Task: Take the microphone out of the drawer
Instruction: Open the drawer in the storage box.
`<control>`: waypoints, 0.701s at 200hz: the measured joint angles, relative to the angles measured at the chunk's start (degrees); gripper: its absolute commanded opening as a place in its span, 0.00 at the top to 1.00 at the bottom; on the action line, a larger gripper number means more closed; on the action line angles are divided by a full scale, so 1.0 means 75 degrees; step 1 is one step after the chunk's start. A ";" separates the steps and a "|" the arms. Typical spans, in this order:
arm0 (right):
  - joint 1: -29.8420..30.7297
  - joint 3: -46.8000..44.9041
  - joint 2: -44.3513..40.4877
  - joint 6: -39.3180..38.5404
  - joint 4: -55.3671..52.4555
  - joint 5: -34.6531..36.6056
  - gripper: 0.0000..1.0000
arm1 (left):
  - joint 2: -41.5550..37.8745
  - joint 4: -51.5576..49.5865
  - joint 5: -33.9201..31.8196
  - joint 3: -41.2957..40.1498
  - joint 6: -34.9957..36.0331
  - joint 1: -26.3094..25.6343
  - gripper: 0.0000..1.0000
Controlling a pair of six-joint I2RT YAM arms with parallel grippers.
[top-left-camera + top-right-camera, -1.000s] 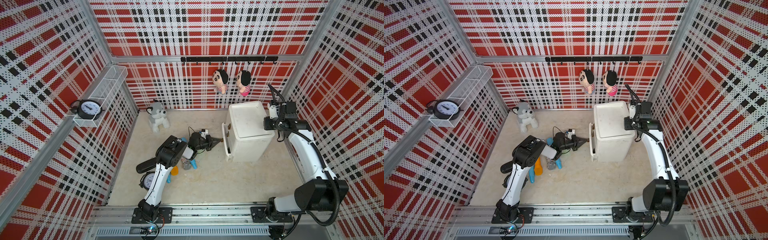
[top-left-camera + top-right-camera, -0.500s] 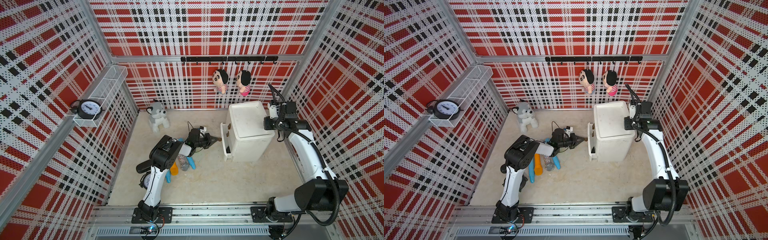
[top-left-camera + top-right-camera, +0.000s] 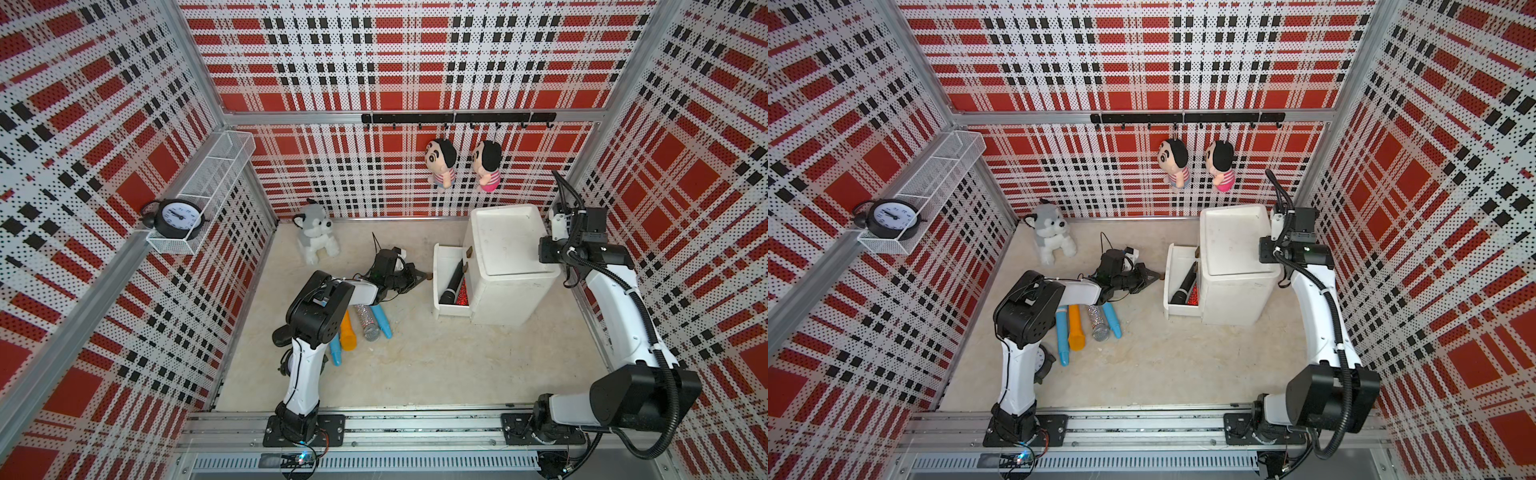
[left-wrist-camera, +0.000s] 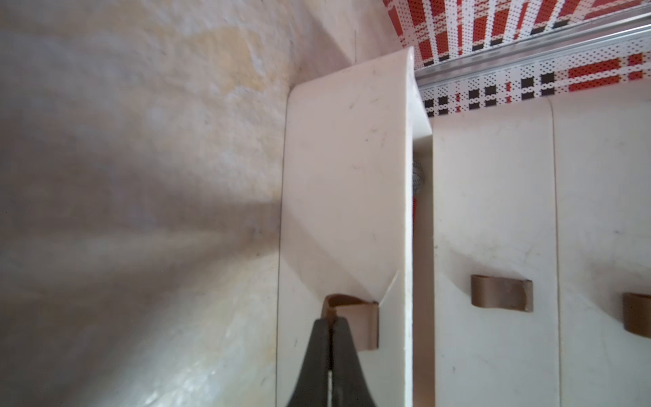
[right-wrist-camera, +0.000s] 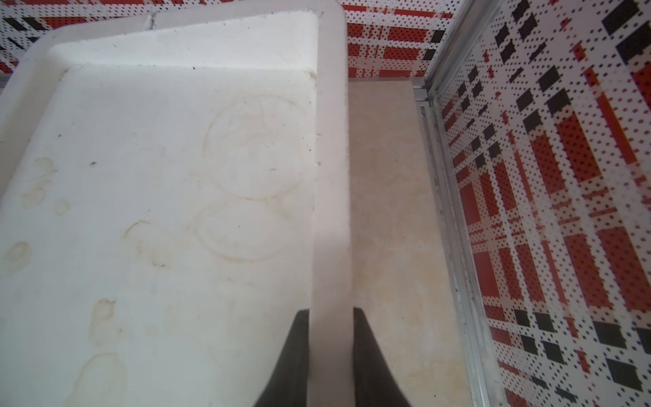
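A white drawer [image 3: 441, 270] [image 3: 1173, 270] stands pulled out from the bottom of the white cabinet [image 3: 507, 249] [image 3: 1237, 245]. A black microphone [image 3: 453, 282] [image 3: 1185, 284] lies inside it, beside a red glittery one [image 3: 462, 296]. My left gripper [image 4: 330, 320] [image 3: 428, 276] is shut on the drawer's brown tab handle [image 4: 355, 324], left of the drawer front [image 4: 345, 176]. My right gripper [image 5: 331, 313] is shut on the right rim of the cabinet's top [image 5: 176, 176].
Several microphones [image 3: 365, 322] in blue, orange and silver lie on the floor under the left arm, with a small clock [image 3: 1040, 361] by its base. A husky plush [image 3: 316, 235] sits at the back. Two dolls [image 3: 440, 166] hang on the wall. Two more brown handles [image 4: 502, 292] sit on the upper drawers.
My left gripper has drawn back to the left with the handle, and the drawer has slid out, so the black microphone now shows. The right arm has moved a little to the right.
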 measured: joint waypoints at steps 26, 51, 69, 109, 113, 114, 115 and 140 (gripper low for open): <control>-0.0201 -0.0041 -0.0076 0.0058 -0.0055 -0.0015 1.00 | -0.0245 -0.0437 -0.0169 0.0003 0.0338 0.0067 1.00; -0.0230 -0.0041 -0.0076 0.0079 -0.0055 -0.0052 1.00 | -0.0414 -0.0705 -0.0259 0.0003 0.0586 0.0076 1.00; -0.0256 -0.0044 -0.0079 0.0082 -0.0052 -0.0105 1.00 | -0.0428 -0.0810 -0.0268 0.0003 0.0711 0.0076 1.00; -0.0274 -0.0242 -0.0216 0.0032 0.0125 -0.0323 1.00 | -0.0455 -0.1209 -0.0259 0.0178 0.1011 0.0076 1.00; -0.0277 -0.0274 -0.0242 0.0023 0.0157 -0.0347 1.00 | -0.0455 -0.1285 -0.0262 0.0216 0.1055 0.0076 1.00; -0.0277 -0.0289 -0.0248 0.0023 0.0169 -0.0353 1.00 | -0.0455 -0.1294 -0.0262 0.0224 0.1061 0.0076 1.00; -0.0280 -0.0294 -0.0251 0.0026 0.0175 -0.0353 1.00 | -0.0455 -0.1306 -0.0265 0.0236 0.1067 0.0076 1.00; -0.0280 -0.0428 -0.0344 0.0012 0.0321 -0.0411 1.00 | -0.0455 -0.1716 -0.0268 0.0466 0.1311 0.0076 0.82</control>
